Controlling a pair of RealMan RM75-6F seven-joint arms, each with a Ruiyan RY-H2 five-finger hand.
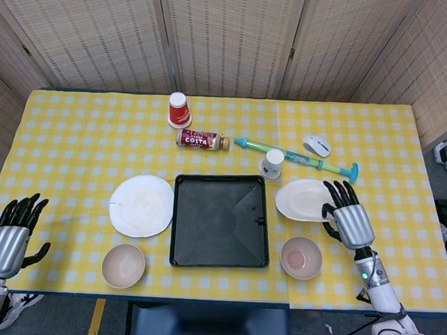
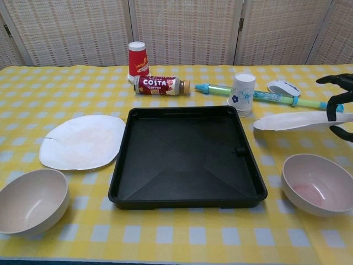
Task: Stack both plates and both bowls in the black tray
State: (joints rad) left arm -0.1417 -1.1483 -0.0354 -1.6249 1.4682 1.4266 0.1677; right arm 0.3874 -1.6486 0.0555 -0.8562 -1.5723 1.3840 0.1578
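While nothing sits in the black tray [image 1: 221, 221] yet:
Right hand [image 1: 347, 217]: grips lifted right plate [image 1: 303, 199].
Left hand [image 1: 10, 235]: fingers apart, holding nothing.
Left: everything.

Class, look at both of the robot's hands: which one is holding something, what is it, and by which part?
The right hand holds the right-side paper plate by its right edge, lifted off the table. The left hand holds nothing.

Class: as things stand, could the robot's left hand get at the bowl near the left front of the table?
Probably yes. The left hand is open and holds nothing, and only bare tablecloth lies between it and the left bowl. The plate sits behind the bowl, out of that path.
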